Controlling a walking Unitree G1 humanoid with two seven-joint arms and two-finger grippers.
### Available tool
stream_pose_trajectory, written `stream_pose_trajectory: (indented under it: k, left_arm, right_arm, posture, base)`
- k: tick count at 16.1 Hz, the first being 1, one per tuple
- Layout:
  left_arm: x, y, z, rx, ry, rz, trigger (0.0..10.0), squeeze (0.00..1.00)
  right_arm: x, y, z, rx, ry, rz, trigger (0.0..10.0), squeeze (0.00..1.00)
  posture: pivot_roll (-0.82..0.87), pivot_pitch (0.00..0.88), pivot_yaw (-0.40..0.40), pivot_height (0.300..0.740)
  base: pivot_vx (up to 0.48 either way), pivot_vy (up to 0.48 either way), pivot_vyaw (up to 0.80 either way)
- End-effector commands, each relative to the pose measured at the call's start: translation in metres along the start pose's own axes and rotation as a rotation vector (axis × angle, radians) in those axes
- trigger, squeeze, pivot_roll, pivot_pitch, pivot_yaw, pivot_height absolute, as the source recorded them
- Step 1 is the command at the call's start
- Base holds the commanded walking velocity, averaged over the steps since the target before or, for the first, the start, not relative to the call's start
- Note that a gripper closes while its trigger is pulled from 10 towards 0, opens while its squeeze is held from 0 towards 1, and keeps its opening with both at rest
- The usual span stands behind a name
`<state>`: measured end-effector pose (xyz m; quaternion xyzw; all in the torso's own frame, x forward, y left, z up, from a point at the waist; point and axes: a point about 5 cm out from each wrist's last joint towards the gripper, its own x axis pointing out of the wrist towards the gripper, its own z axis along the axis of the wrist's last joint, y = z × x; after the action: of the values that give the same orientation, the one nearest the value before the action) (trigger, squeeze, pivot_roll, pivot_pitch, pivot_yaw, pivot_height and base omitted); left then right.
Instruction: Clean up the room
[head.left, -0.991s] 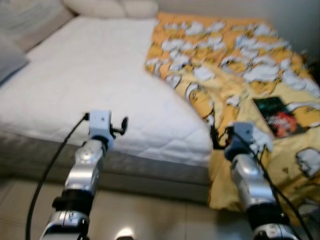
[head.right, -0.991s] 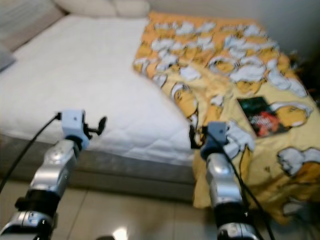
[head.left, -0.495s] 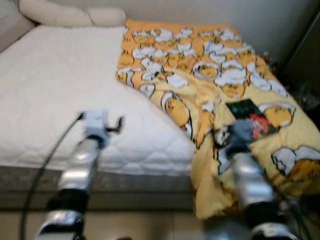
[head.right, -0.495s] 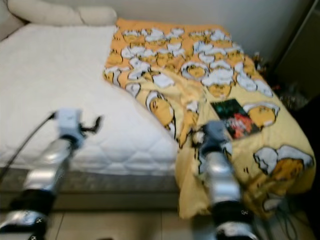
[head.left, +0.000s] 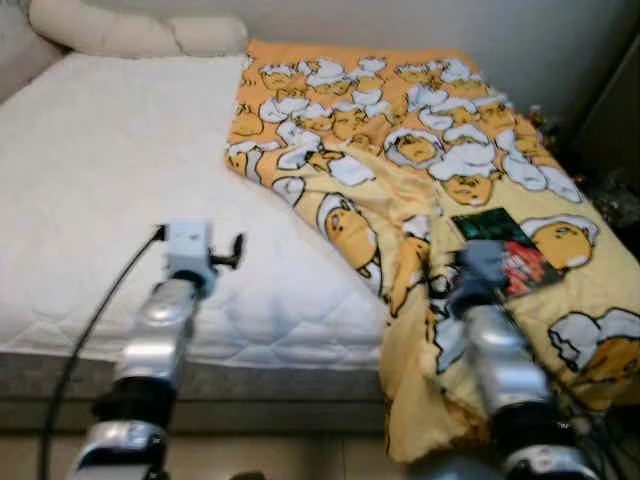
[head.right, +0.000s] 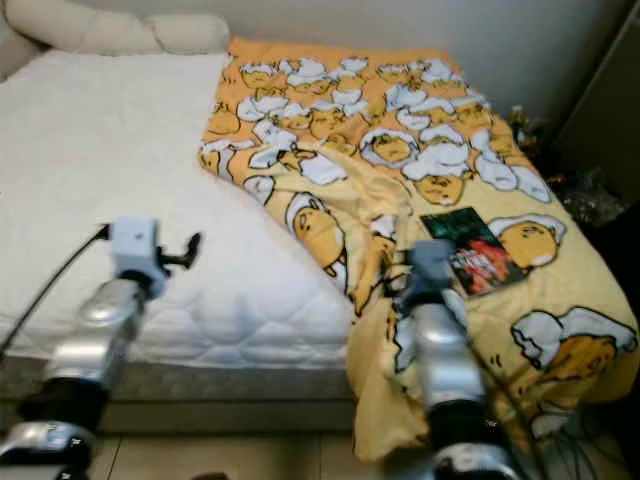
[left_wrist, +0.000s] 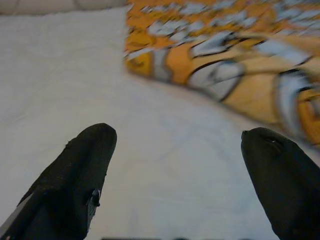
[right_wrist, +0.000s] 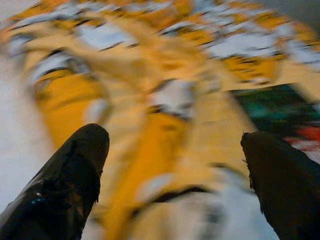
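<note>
A bed (head.left: 120, 180) with a white quilted mattress takes up the left and centre of the head views. A yellow blanket (head.left: 400, 150) printed with cartoon egg-yolk figures covers the right half of the bed, running from the top centre of the frame down to the lower right, where it hangs over the mattress corner toward the floor. Its left edge is folded back and rumpled, leaving the white mattress bare beside it. A dark book (head.left: 505, 248) with a green and red cover lies flat on the blanket at the right of the frame, just beyond the right arm. Two cream pillows (head.left: 130, 32) sit along the head of the bed in the upper left.

The left hand (left_wrist: 180, 170) is held out over the bare mattress in the lower left, its two black fingers (left_wrist: 75, 180) spread wide with nothing between them. The right hand (right_wrist: 175, 175) hovers over the rumpled blanket in the lower right, close to the book, its fingers (right_wrist: 65, 185) also spread wide and empty; that wrist view is blurred. At the far right edge a dark piece of furniture (head.left: 615, 110) stands beside the bed.
</note>
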<state>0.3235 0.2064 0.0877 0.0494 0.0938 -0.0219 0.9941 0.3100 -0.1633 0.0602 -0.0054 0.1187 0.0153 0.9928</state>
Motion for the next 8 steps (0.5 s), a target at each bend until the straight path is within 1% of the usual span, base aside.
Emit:
stream_pose_trajectory:
  k: [1, 2, 3, 4, 5, 6, 7, 8]
  left_arm:
    - [0.002, -0.011, 0.002, 0.019, 0.003, -0.069, 10.0, 0.03]
    - [0.0, -0.017, 0.001, 0.073, 0.01, -0.158, 10.0, 0.03]
    - [-0.001, -0.02, 0.0, 0.098, 0.015, -0.199, 10.0, 0.03]
    - [-0.005, -0.027, -0.001, 0.16, 0.015, -0.302, 10.0, 0.03]
    - [-0.008, -0.03, -0.001, 0.188, 0.013, -0.349, 10.0, 0.03]
    - [-0.012, -0.035, -0.004, 0.232, 0.035, -0.445, 10.0, 0.03]
    - [-0.014, -0.036, -0.005, 0.251, 0.048, -0.483, 10.0, 0.02]
    - [-0.018, -0.038, -0.006, 0.292, 0.071, -0.546, 10.0, 0.02]
  right_arm:
    - [-0.001, -0.013, -0.003, -0.029, 0.031, -0.024, 10.0, 0.05]
    - [-0.001, -0.016, -0.008, -0.048, 0.074, -0.035, 10.0, 1.0]
    - [0.0, -0.018, -0.009, -0.059, 0.092, -0.044, 10.0, 1.0]
    - [0.002, -0.02, -0.012, -0.078, 0.128, -0.047, 10.0, 1.0]
    - [0.003, -0.021, -0.013, -0.087, 0.144, -0.044, 10.0, 1.0]
    - [0.006, -0.024, -0.016, -0.087, 0.175, -0.052, 10.0, 1.0]
    - [0.008, -0.026, -0.017, -0.104, 0.192, -0.059, 10.0, 0.87]
    - [0.011, -0.03, -0.019, -0.137, 0.224, -0.065, 10.0, 0.0]
  posture:
    - [0.01, 0.0, -0.003, 0.74]
    - [0.01, 0.0, -0.003, 0.74]
    - [0.01, 0.0, -0.004, 0.74]
    - [0.01, 0.0, -0.005, 0.74]
    - [0.01, 0.0, -0.005, 0.74]
    - [0.01, 0.0, -0.005, 0.74]
    - [0.02, 0.0, -0.006, 0.74]
    - [0.02, 0.0, -0.006, 0.74]
  base:
    - [0.0, 0.0, 0.0]
    - [0.0, 0.0, 0.0]
    - [0.0, 0.0, 0.0]
    - [0.0, 0.0, 0.0]
    - [0.0, 0.0, 0.0]
    - [0.0, 0.0, 0.0]
    - [0.0, 0.0, 0.0]
    - [0.0, 0.0, 0.0]
